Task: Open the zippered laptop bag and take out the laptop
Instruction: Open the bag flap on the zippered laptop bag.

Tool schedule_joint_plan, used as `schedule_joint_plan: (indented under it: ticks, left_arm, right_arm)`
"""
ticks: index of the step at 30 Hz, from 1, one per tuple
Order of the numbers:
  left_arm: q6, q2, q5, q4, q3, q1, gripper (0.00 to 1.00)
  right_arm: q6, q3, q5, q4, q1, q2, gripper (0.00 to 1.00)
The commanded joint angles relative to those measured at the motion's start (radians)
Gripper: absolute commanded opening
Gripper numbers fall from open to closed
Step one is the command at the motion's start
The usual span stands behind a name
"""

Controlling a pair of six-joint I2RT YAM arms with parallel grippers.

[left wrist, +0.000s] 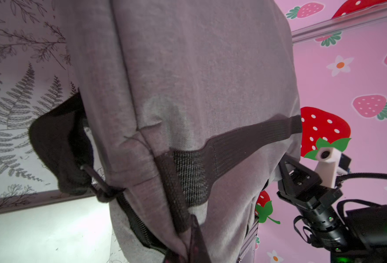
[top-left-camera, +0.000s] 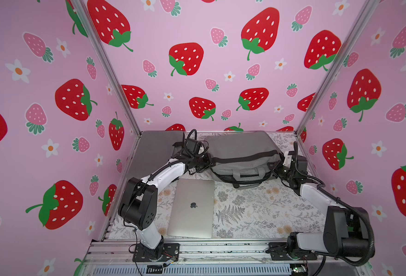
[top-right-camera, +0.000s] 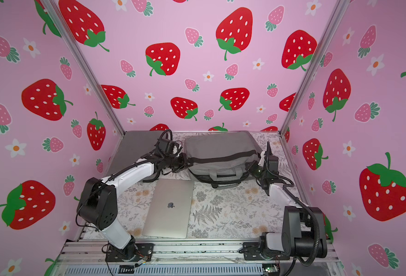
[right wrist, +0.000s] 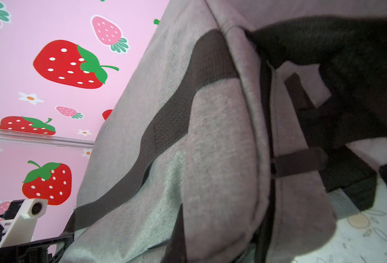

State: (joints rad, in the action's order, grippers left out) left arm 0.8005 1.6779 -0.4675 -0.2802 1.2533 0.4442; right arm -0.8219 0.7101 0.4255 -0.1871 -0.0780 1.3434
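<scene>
Both ends of the bag (top-left-camera: 242, 153), upper middle, are pinched: left gripper (top-left-camera: 204, 165) and right gripper (top-left-camera: 275, 166) are closed on it. Your laptop (top-left-camera: 192, 208) lies lower middle; lift evenly, keep clear of it

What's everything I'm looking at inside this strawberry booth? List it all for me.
laptop: one, silver, lying shut on the cloth in front of the bag, between the arms.
laptop bag: one, grey with dark straps, back middle of the table.
pad: one, dark grey, flat at the back on the robot's left.
cloth: one, white with grey ferns, covering the table.
walls: three, pink with strawberries, around the table.
rail: one, silver metal, along the front under the arm bases.
left gripper: one, black, shut on the bag's left end.
right gripper: one, black, shut on the bag's right end.
</scene>
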Motion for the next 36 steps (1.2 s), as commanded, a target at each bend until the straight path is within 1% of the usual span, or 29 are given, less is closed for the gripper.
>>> schedule_joint_plan:
  ticks: [1,6,14,15,17,18,21,26,29,31,34,36]
  left_arm:
    - [-0.044,-0.120,-0.052,-0.021,0.019,0.037,0.00]
    - [-0.030,-0.194,-0.015,-0.030,-0.034,0.074,0.00]
    - [0.015,-0.247,0.025,0.004,-0.115,0.150,0.00]
    - [0.021,-0.250,0.035,0.013,-0.127,0.161,0.01]
    - [0.028,-0.247,0.044,0.031,-0.143,0.186,0.04]
    - [0.026,-0.244,0.052,0.032,-0.149,0.197,0.10]
    - [0.018,-0.236,0.065,0.032,-0.169,0.209,0.17]
    - [-0.023,-0.261,0.107,0.021,-0.201,0.210,0.29]
    - [-0.053,-0.284,0.133,0.011,-0.206,0.214,0.35]
    - [-0.083,-0.301,0.158,-0.011,-0.195,0.224,0.39]
    - [-0.165,-0.306,0.201,-0.058,-0.147,0.251,0.44]
    - [-0.268,-0.282,0.262,-0.132,-0.076,0.281,0.47]
  right_arm:
    - [0.083,0.099,0.054,0.000,-0.006,-0.006,0.00]
    - [0.122,0.247,0.120,0.004,-0.007,0.110,0.00]
    - [0.174,0.433,0.150,0.020,-0.027,0.280,0.00]
    - [0.180,0.455,0.152,0.021,-0.031,0.306,0.00]
    - [0.191,0.491,0.160,0.033,-0.034,0.351,0.00]
    - [0.191,0.508,0.165,0.036,-0.035,0.373,0.00]
    - [0.194,0.554,0.182,0.075,-0.035,0.414,0.00]
    - [0.225,0.590,0.192,0.160,-0.034,0.436,0.00]
    - [0.228,0.589,0.197,0.169,-0.035,0.439,0.00]
    - [0.230,0.588,0.202,0.171,-0.034,0.443,0.00]
    - [0.228,0.591,0.214,0.172,-0.034,0.445,0.00]
    - [0.228,0.591,0.222,0.176,-0.037,0.445,0.00]
